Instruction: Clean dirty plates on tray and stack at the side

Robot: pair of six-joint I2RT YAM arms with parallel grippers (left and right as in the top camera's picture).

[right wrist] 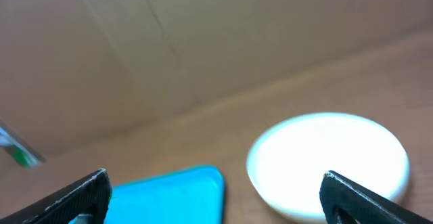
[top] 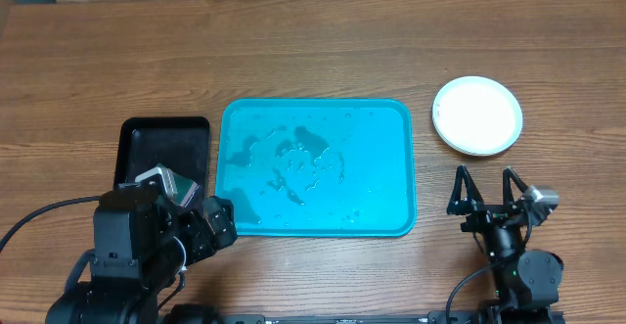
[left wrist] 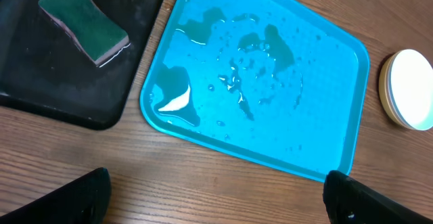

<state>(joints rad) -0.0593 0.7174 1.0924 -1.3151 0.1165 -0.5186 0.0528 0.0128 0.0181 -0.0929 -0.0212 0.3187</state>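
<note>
Overhead: plates sit stacked on the surface right of the wet turquoise tray. Left wrist: left jaws released, empty; sponge lies in the black tray. Right wrist: right jaws released, stack ahead; withdraw without nudging it.

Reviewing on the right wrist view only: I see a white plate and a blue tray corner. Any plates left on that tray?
Observer: None; the tray holds only puddles of water.
Operator: Is the white one a single plate?
Observer: No, the left wrist view shows the plates stacked, a yellowish rim under the white top.
Operator: Anything else nearby?
Observer: A green sponge lying in a black tray left of the blue one.
</note>
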